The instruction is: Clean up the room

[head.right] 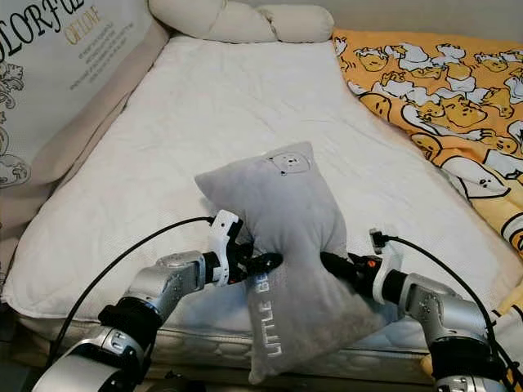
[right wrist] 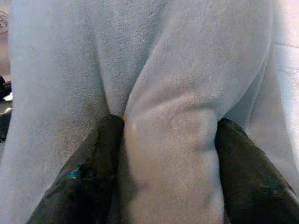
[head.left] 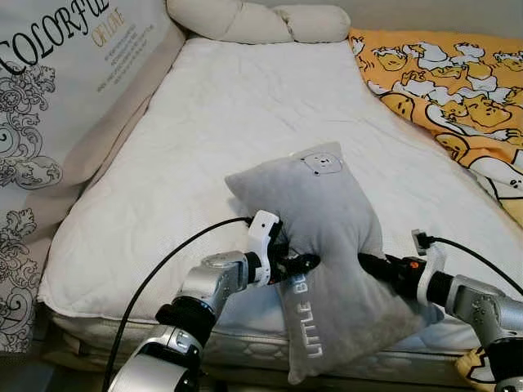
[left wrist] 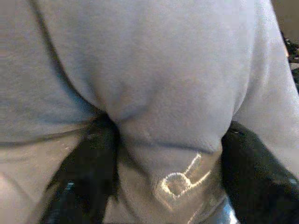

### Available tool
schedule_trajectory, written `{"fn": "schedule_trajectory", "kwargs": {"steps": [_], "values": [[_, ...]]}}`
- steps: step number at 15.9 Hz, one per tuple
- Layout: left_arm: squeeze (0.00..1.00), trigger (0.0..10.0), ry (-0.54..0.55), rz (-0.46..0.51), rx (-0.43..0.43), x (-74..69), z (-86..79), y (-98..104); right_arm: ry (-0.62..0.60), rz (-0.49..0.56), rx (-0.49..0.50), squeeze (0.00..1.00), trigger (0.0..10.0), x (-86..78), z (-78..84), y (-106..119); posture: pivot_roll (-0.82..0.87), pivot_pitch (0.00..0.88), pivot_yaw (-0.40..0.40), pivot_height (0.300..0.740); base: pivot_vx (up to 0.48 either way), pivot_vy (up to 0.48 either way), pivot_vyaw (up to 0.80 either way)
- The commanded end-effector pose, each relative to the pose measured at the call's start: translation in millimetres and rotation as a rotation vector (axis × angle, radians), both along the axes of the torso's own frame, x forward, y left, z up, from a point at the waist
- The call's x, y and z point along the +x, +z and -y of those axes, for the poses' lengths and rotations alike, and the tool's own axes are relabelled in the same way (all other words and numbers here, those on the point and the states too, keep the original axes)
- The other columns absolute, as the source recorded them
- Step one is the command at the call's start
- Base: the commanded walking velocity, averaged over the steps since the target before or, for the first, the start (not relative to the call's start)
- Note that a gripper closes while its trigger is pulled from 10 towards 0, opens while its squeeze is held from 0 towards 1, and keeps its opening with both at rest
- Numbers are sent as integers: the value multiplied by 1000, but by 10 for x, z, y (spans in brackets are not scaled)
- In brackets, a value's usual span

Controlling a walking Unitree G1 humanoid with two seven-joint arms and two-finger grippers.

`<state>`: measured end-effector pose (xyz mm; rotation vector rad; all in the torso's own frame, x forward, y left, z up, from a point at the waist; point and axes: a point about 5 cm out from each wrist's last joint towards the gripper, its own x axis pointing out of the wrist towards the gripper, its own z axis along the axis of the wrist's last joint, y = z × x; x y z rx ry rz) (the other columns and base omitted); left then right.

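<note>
Grey plush "LITTLE" pillow (head.left: 327, 245): pinched at both sides by left gripper (head.left: 296, 264) and right gripper (head.left: 369, 263), held above white mattress (head.left: 204, 147) edge, 6 o'clock. Not yet placed; headboard pillows at 12 o'clock.

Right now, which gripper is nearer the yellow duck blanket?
Right. The right gripper pinches the gray pillow on the side toward the duck blanket; the left gripper pinches the pillow's opposite edge, farther away.
</note>
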<state>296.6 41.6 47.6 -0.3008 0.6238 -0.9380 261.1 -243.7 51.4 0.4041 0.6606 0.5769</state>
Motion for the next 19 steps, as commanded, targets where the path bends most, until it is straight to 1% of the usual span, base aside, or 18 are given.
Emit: {"fn": "schedule_trajectory", "kwargs": {"steps": [1,5,7,10,11,12,13,14,15,16,17,18,19], "values": [[0,0,-34,2,12,-3,99,24,61,-47,12,0,0,-30,-147,-80,-165,23,10,740,0,0,0],[0,0,-63,12,17,-18,120,40,68,-43,15,0,0,-29,-177,-81,-164,19,9,740,0,0,0],[0,0,-37,-19,21,-7,99,43,71,-26,16,0,0,-10,-219,-58,-165,20,12,740,0,0,0],[0,0,-11,-20,16,35,67,83,53,11,24,0,0,35,-265,0,-159,16,11,740,0,0,0],[0,0,39,-34,18,94,6,143,-18,57,39,0,0,120,-323,101,-157,12,16,740,0,0,0],[0,0,39,-34,18,94,6,143,-18,57,39,0,0,120,-323,101,-157,12,16,740,0,0,0],[0,0,88,-10,17,154,-70,255,-85,100,90,0,0,192,-437,254,-152,7,18,740,0,0,0],[0,0,107,31,14,180,-122,359,-95,133,135,0,0,209,-551,375,-150,7,20,740,0,0,0],[0,0,131,74,-23,204,-172,492,-81,172,154,0,0,216,-673,476,-150,6,32,740,0,0,0],[0,0,142,97,-40,215,-194,554,-78,187,160,0,0,220,-721,515,-150,6,32,740,0,0,0],[0,0,207,227,-84,263,-304,807,-118,279,149,0,0,269,-871,665,-153,5,38,740,0,0,0],[0,0,243,273,-71,279,-365,886,-152,320,130,0,0,284,-920,716,-153,4,38,740,0,0,0],[0,0,255,286,-63,283,-385,907,-162,330,123,0,0,283,-936,729,-151,4,38,740,0,0,0]]}}
